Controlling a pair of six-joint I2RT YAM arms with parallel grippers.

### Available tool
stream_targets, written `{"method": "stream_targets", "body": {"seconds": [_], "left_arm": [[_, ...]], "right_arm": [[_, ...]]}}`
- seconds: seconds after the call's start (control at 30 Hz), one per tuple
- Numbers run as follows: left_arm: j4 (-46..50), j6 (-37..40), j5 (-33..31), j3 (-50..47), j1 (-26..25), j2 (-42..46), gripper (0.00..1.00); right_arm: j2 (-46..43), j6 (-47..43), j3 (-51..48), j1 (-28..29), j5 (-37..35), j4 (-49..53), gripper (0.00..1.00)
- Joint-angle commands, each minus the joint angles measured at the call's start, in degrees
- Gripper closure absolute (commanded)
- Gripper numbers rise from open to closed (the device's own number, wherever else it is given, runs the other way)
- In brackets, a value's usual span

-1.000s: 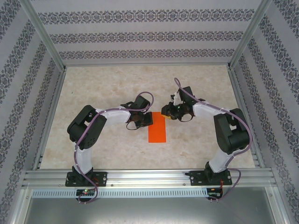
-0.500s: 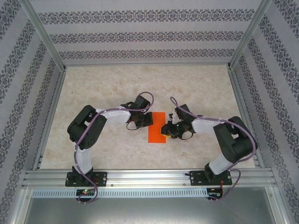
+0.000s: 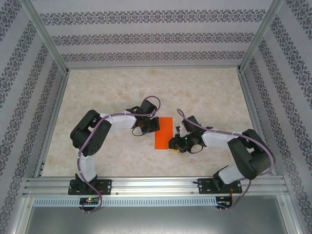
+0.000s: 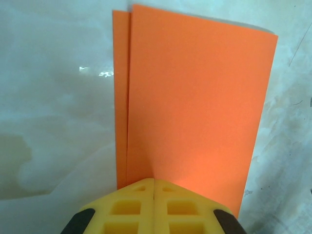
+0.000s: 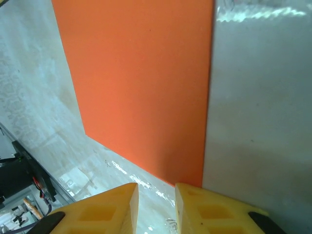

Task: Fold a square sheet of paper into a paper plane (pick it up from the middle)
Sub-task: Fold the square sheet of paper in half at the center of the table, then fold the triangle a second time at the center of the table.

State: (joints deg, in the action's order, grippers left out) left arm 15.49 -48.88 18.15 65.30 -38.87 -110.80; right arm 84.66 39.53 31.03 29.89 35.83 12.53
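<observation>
At table [image 3: 107, 92] centre, paper [image 3: 164, 133] lies folded in half, edges slightly off. Left gripper [image 3: 148, 126], jaws pressed together, pins its left edge. Right gripper [image 3: 174, 145], jaws slightly apart and empty, is at the near-right corner. Next, likely: a careful corner fold.

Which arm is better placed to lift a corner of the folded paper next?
Probably right: the right gripper sits open at the near corner of the paper. The left gripper is shut, seemingly pinning its far end.
</observation>
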Motion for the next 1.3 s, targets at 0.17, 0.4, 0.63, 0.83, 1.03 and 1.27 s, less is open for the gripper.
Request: {"method": "stream_targets", "body": {"seconds": [0.17, 0.4, 0.63, 0.83, 1.03, 1.27], "left_arm": [[3.5, 3.2, -1.6, -1.9, -1.4, 10.1, 0.69], [4.7, 1.5, -3.1, -5.9, -1.3, 11.9, 0.56], [0.9, -0.9, -0.3, -7.6, -1.0, 10.5, 0.55], [0.2, -1.2, 0.6, -7.5, -0.3, 9.5, 0.55], [-0.3, -1.3, 0.8, -7.8, 0.0, 8.8, 0.59], [-0.3, -1.0, 1.2, -7.4, 0.0, 8.1, 0.60]], "right_arm": [[-8.6, -0.2, 6.9, -1.1, -13.1, 9.1, 0.57], [-4.8, -0.1, 10.5, -1.6, -16.6, 9.2, 0.52], [-0.7, -0.2, 12.6, -1.2, -16.1, 8.0, 0.57], [2.7, -0.2, 14.5, -0.6, -15.4, 7.0, 0.57], [6.6, -0.2, 16.0, -0.3, -14.7, 6.3, 0.59], [8.6, -0.2, 15.8, -0.2, -14.6, 5.0, 0.59]]}}
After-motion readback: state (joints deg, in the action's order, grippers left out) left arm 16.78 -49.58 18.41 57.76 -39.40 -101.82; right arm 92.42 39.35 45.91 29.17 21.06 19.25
